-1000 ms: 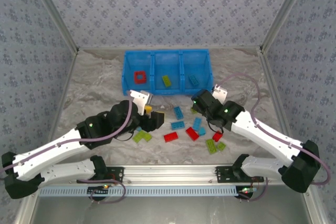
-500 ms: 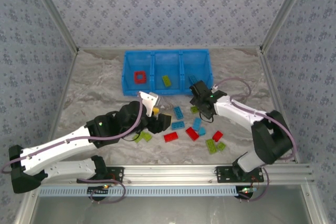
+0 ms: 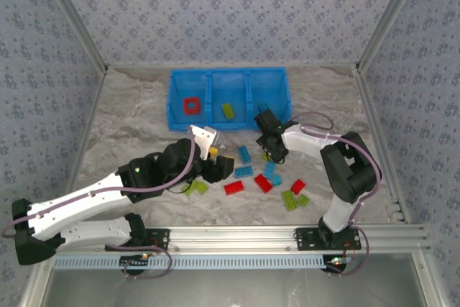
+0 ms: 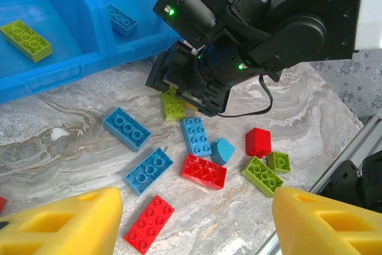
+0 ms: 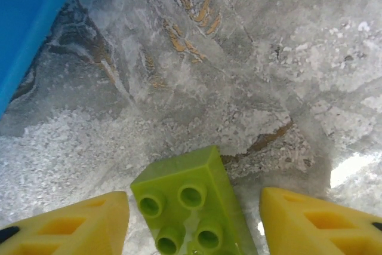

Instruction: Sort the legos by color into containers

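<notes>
My right tool [image 5: 194, 222] had come back off the bin [image 5: 24, 16] and dropped over a lime green lego [image 5: 185, 204] on the table [image 5: 239, 58], just near of the bin's front wall, fingers [image 5: 65, 225] wide either side. My left tool [image 4: 197, 207] hung wide over the loose legos [image 4: 204, 171]. A green pick looked imminent.

Grey-blue floral wallpapered walls [image 3: 230, 5] enclose a marbled tabletop [image 3: 129, 120].

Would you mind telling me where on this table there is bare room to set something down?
The table is bare left of the blue bin and right of it, out to its edges. In front of the bin it is crowded: loose bricks lie between the left gripper and right gripper.
</notes>
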Controlling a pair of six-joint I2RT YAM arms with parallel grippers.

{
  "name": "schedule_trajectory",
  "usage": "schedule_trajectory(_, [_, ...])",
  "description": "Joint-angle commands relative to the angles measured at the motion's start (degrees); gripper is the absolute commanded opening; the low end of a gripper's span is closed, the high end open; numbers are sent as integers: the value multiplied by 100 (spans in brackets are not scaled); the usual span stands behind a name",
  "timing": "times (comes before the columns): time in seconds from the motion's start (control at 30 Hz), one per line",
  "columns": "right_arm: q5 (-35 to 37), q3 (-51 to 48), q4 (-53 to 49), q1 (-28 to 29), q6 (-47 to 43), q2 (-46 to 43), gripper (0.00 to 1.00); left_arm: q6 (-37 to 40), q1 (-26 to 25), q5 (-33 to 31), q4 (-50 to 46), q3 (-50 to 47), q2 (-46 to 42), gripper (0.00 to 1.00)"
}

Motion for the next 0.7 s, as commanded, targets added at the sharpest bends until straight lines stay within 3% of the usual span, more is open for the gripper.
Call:
schedule_trajectory(0.0, [59,86,-44,-33,122,122,51,57,-71,-58,50,207,-103,67])
schedule_trajectory(0.2, [337,70,-228,41,-61,-169,34,52,-71,-86,68,189,-102,67])
schedule_trajectory(0.33, [989,198,-571,295,-557,-798,33,36,-71,-140,40,227,-90,67])
schedule_trajectory(0.4, [1211,324,-380,483,-1254,-1124,32,-23,-78,-356,-95,320,-90,67])
schedule_trajectory(0.5, [1168,871,57,768,-2630,-1153,33,-286,-91,-1179,-659,572,-86,66])
schedule_trajectory(0.67, [1186,2500,-181,1304,-4456,-61,34,-504,-104,-2077,-1090,733,-228,66])
